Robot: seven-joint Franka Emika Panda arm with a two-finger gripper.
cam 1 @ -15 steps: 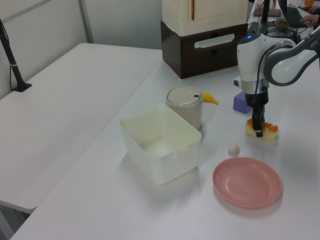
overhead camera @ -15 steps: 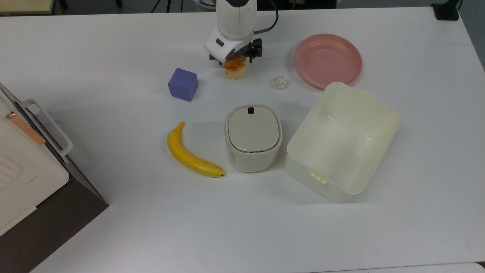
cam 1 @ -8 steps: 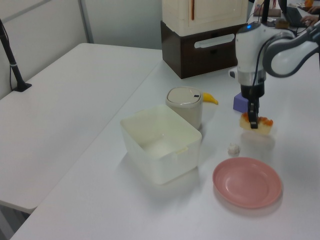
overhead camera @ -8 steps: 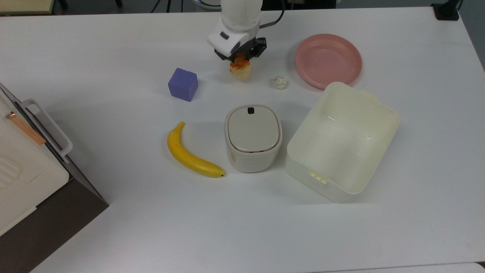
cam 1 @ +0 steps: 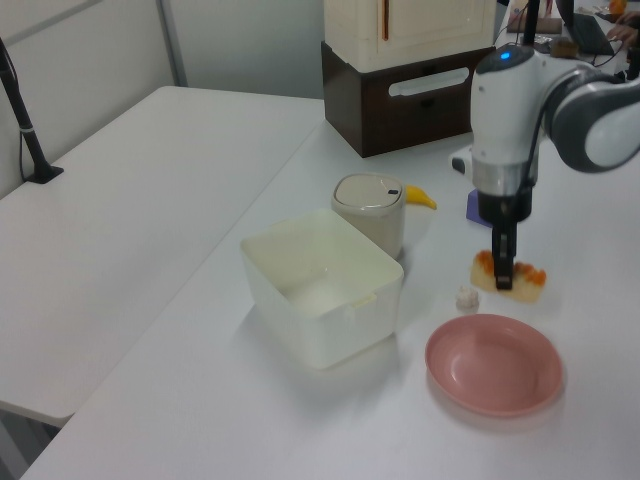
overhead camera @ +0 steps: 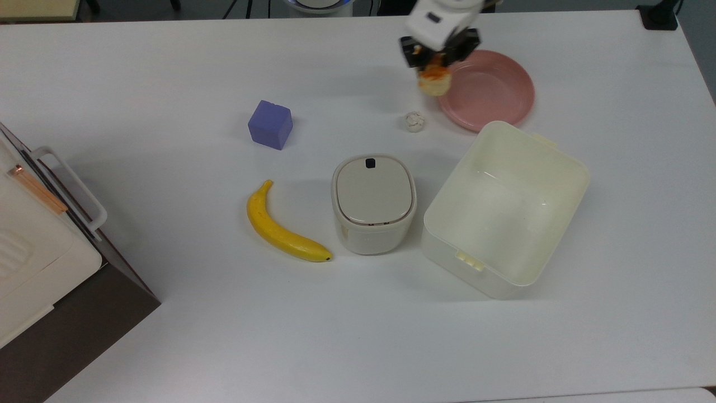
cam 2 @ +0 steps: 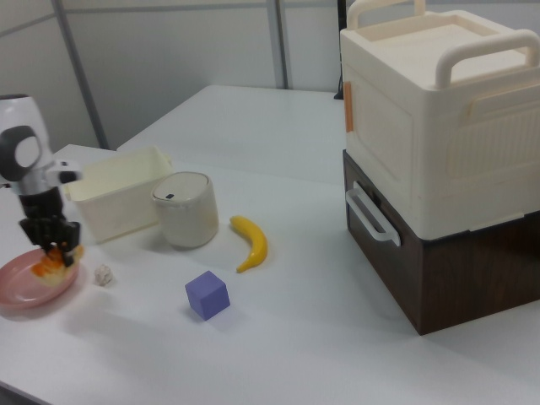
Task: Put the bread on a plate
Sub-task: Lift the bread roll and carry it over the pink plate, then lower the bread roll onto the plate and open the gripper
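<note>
An indoor robotics lab or office workroom: a wide white table [overhead camera: 168, 67] stands beside a second white table [cam 1: 130, 190], with pale partition walls [cam 2: 169, 51] behind them. A white robot arm [cam 1: 510, 110] is mounted at the table's edge, and a black camera stand [cam 1: 25, 130] is clamped to the neighbouring table. Test props lie spread on the tabletop, among them a purple cube [overhead camera: 271, 124], a banana [overhead camera: 279, 229], a cream plastic tub [overhead camera: 506, 207], a small lidded bin [overhead camera: 373, 204] and a cream box stacked on a dark brown box [cam 2: 439, 160].
</note>
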